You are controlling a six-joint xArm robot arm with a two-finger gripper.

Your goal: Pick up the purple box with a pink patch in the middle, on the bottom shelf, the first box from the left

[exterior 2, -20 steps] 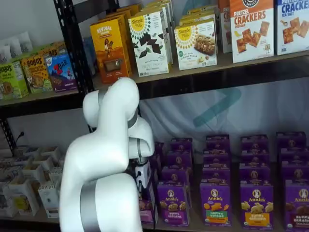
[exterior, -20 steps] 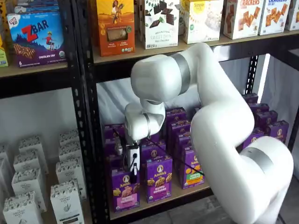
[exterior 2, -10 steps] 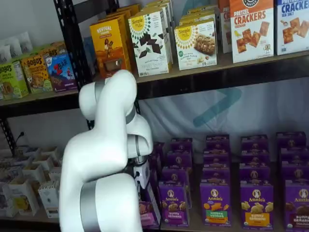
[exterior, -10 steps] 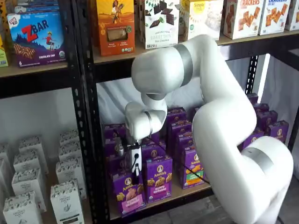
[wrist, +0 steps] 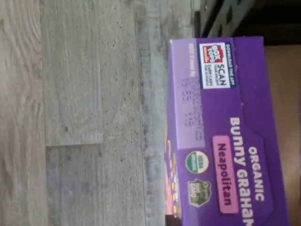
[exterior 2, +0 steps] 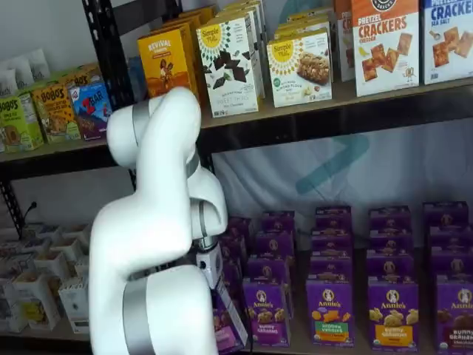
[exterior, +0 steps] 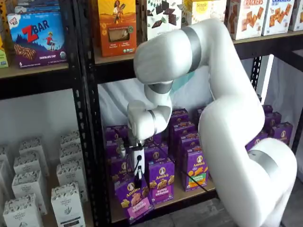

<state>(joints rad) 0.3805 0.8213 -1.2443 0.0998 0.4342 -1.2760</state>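
At the lower bay of the black-posted rack: the large white jointed arm [exterior: 222,118] fills the foreground in both shelf views, reaching in from the right in one and from the lower left in the other.

Bottom shelf [exterior: 189,196], a light tan wooden board with a black metal rail along its front, carries rows of upright purple snack cartons; the front neighbour, a purple carton with a purple band [exterior: 160,181], stands upright just beside the working spot.

Purple box [exterior: 134,199], an upright-format carton with a round yellow logo and a pink label band, sits at the left end of the front row, tilted with its foot swung forward over the rail. The wrist view shows its top panel [wrist: 221,136] above grey plank flooring, pink "Neapolitan" patch legible.

Gripper [exterior: 137,177], white body with black fingers, is clamped narrowly on the top edge of the purple box.

Risks, as judged: the hold is on a thin top edge only, so the leaning carton may pivot or slip free; its foot may catch on the rail; a sideways swing could topple the neighbour.
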